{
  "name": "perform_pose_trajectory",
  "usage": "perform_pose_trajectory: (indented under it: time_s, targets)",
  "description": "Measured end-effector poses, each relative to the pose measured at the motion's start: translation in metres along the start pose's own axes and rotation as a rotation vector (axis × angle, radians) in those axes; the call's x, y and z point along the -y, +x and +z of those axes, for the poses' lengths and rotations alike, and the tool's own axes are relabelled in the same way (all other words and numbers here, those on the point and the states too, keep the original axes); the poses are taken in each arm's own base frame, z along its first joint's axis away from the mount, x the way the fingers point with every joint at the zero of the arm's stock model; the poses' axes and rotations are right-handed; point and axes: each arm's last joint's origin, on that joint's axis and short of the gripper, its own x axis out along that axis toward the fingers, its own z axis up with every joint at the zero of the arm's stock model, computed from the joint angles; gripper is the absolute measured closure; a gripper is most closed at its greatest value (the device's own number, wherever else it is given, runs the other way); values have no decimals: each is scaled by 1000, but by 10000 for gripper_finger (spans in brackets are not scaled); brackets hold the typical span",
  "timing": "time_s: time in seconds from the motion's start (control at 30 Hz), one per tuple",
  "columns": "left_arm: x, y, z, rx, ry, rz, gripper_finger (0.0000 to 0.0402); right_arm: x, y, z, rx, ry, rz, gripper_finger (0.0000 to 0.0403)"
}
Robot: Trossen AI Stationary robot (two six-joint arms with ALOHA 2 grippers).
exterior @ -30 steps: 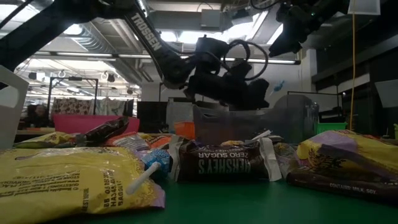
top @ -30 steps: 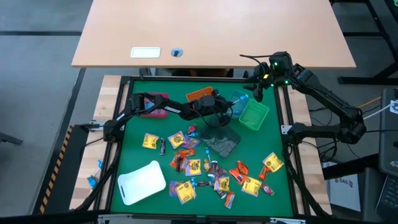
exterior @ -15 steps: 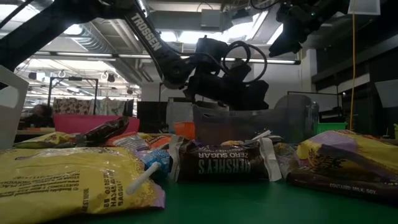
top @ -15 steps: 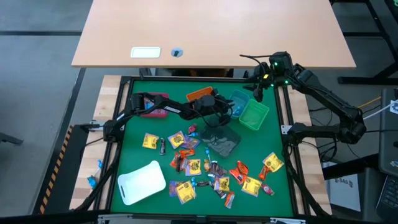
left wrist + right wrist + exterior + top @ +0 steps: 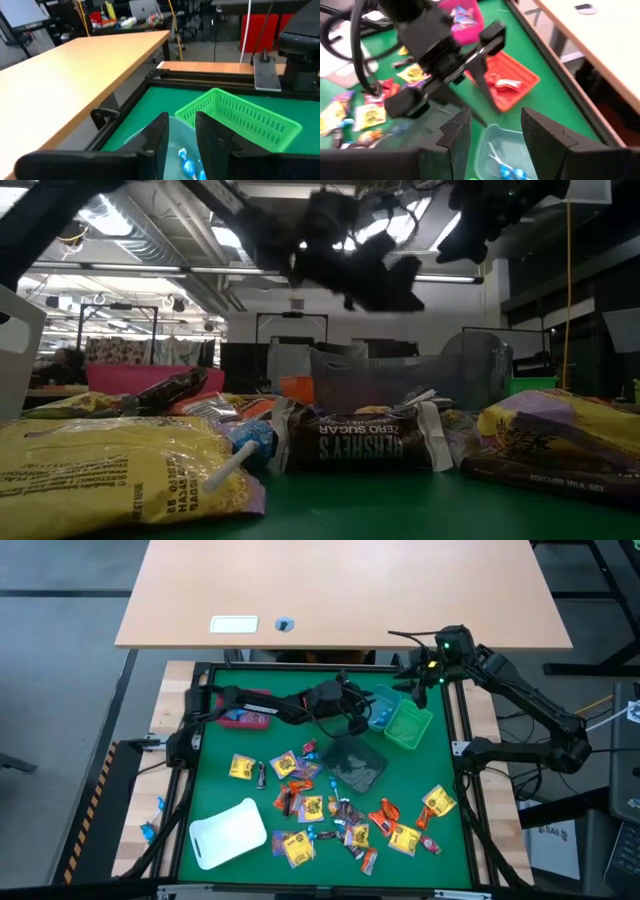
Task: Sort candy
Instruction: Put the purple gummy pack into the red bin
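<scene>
Left claw (image 5: 362,712) hangs slightly parted and empty over our clear blue bin (image 5: 381,702), lollipops (image 5: 189,162) below; right claw (image 5: 408,680) waits open.

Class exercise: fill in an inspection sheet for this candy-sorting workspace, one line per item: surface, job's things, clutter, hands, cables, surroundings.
Surface: green mat in a black frame.
Job's things: small wrapped candy packets, yellow, orange-red and brown, scattered mid-mat; blue-wrapped sweets in the pale blue plastic bin; red ones in the orange plastic bin; some in the pink plastic bin.
Clutter: white rectangular tray; green plastic basket; clear grey bin.
Hands: left hand open above the pale blue bin; right hand open, raised at the far right corner.
Cables: black loops on the left arm.
Surroundings: bare wooden desk beyond the mat.
</scene>
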Motion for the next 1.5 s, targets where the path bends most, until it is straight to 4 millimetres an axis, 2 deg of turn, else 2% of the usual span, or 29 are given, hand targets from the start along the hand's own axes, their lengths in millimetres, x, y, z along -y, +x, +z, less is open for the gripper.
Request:
perform_pose_trajectory:
  time_s: [0.17,0.33,0.57,0.73,0.87,1.1,1.37,1.5]
  targets:
    - [-11,-38,34,-147,43,-25,315,-22,3,1,-11,-44,93,230]
    - [-22,-91,49,-280,78,-53,315,-45,12,-1,-69,-98,158,230]
    - [-24,-170,20,-489,-22,-111,315,-69,19,-3,-118,-179,164,230]
    - [-18,-206,-3,-584,-146,-133,315,-78,21,-3,-130,-218,145,230]
    - [-9,-217,-19,-625,-174,-147,315,-82,22,-4,-133,-233,143,230]
    - [6,-218,-36,-672,-150,-213,305,-84,22,-4,-134,-240,151,230]
    - [29,-201,-43,-612,-125,-265,251,-84,22,-4,-135,-240,150,230]
    - [41,-191,-53,-603,-70,-301,243,-84,22,-4,-135,-239,150,230]
